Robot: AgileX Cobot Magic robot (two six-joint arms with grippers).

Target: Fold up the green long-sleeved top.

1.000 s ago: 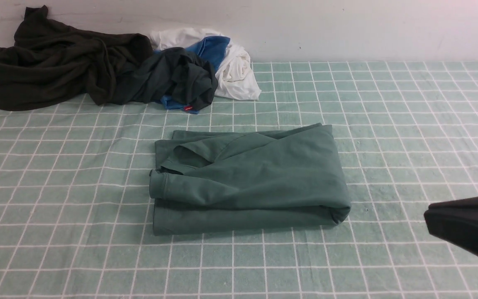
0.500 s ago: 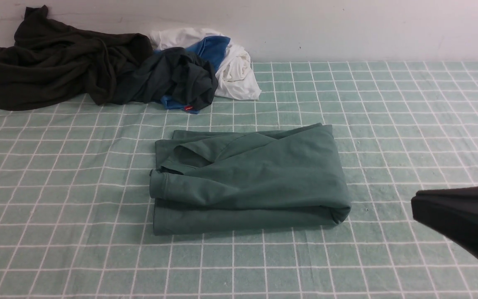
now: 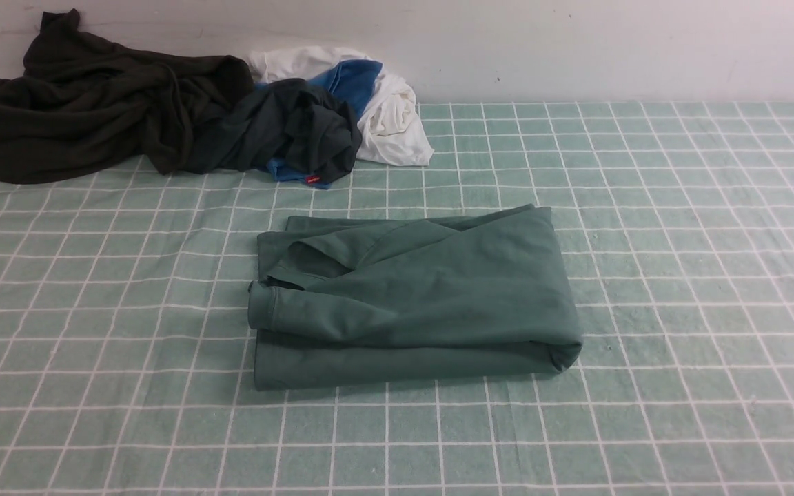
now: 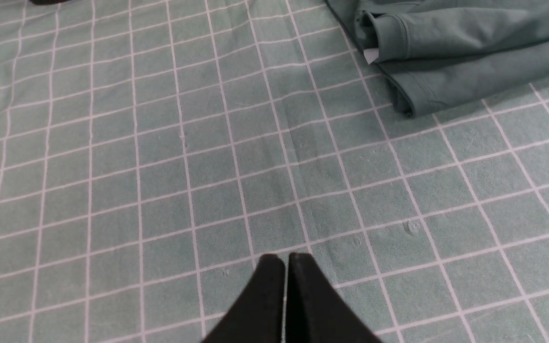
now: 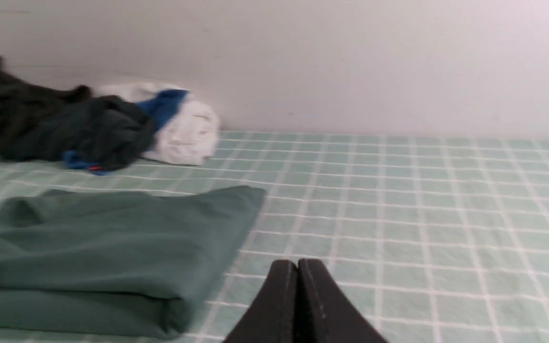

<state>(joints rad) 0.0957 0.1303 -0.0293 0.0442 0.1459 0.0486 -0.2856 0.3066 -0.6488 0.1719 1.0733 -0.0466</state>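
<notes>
Muted teal-green cotton jersey long-sleeved top [image 3: 414, 300] lies folded into a compact rectangle near the middle of the bench [image 3: 679, 241], which is covered by a pale green cloth with a white grid. Fold edges: rounded fold along the near side, rounded corner at near right, layered hems and a cuffed sleeve end stacked on the left side. Far edge slightly uneven, one flap angled across the upper layer.

Left tool [image 4: 285, 259]: black fingers pressed together, nothing between them, hovering over bare cloth well apart from the top's left hem corner [image 4: 410, 102]. Right tool [image 5: 298, 267]: fingers likewise pressed together, empty, high above the bench, well away from the top and not touching it. Neither tool shows in the front view.

Open room: wide bare cloth to the right of the top, to its left, and along the near side. Far left corner is occupied by a heap against the wall: crumpled dark brown-black garment [image 3: 87, 100], blackish-green garment [image 3: 287, 127], white cloth [image 3: 390, 114] and a blue piece [image 3: 352, 79]. A bare strip separates heap and top
</notes>
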